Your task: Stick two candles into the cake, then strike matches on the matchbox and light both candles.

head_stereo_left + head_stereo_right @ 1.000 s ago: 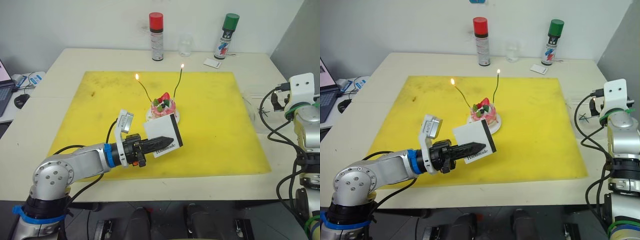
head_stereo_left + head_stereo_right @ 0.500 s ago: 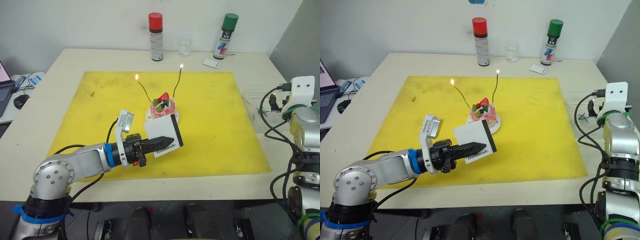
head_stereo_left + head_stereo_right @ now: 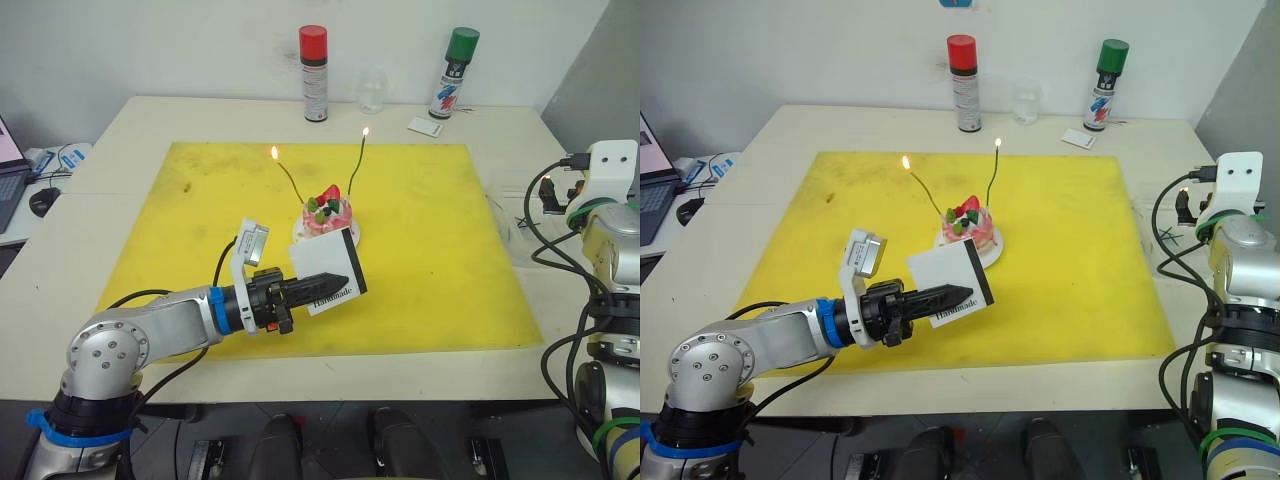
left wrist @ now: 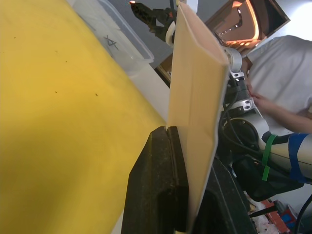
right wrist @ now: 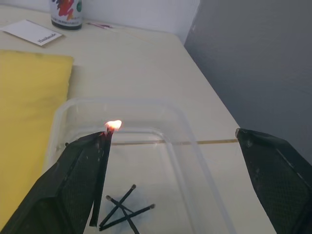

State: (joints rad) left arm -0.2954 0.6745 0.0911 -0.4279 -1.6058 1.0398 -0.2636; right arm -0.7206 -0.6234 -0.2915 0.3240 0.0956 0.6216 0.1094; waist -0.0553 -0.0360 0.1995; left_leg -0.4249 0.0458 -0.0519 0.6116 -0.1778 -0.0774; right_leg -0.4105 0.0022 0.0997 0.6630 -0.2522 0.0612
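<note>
Burning close against one black finger of our right claw (image 5: 170,132) is a short dark match (image 5: 100,175). The claw's two fingers stand wide apart, so nothing pinches the match. We judge the flame could creep down and scorch the finger. The match could also drop outside the clear plastic tray (image 5: 146,102) below, where spent dark matches (image 5: 124,207) lie.

Nearest us, our left claw (image 3: 335,276) is closed on the flat white matchbox with a black strip (image 3: 320,255). It holds the box upright above the yellow mat (image 3: 430,250). Swinging this arm forward could knock the cake or bring the box under the flames.

From the left claw's tip, the small round pink cake on its white plate (image 3: 327,215) lies near, at about twelve o'clock. Two hair-thin green candles stand in the cake, both lit. One candle (image 3: 286,178) leans toward eleven o'clock, the other candle (image 3: 356,165) toward one o'clock.
</note>
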